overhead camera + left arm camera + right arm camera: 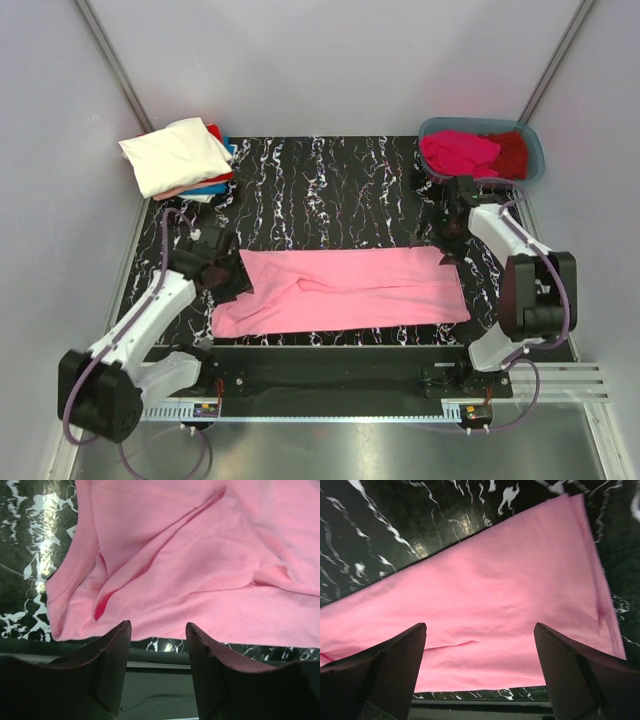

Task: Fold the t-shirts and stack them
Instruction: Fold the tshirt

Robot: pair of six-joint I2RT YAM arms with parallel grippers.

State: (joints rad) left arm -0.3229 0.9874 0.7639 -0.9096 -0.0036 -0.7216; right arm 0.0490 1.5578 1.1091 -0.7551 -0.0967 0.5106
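Observation:
A light pink t-shirt [345, 292] lies folded into a long band across the front of the black marbled mat [330, 190]. My left gripper [226, 276] is open and empty, hovering over the shirt's rumpled left end [200, 555]. My right gripper [450, 240] is open wide and empty above the shirt's far right corner [495, 595]. A stack of folded t-shirts, cream-white on top [178, 155], sits at the back left, with red, blue and pink edges showing beneath. A magenta t-shirt [458, 152] and a dark red one [512, 152] lie crumpled in the tub.
The grey-blue plastic tub [533, 158] stands at the back right corner, just behind my right arm. Grey walls close in the left, right and back. A black rail runs along the mat's near edge [330, 352]; it also shows in the left wrist view [155, 652].

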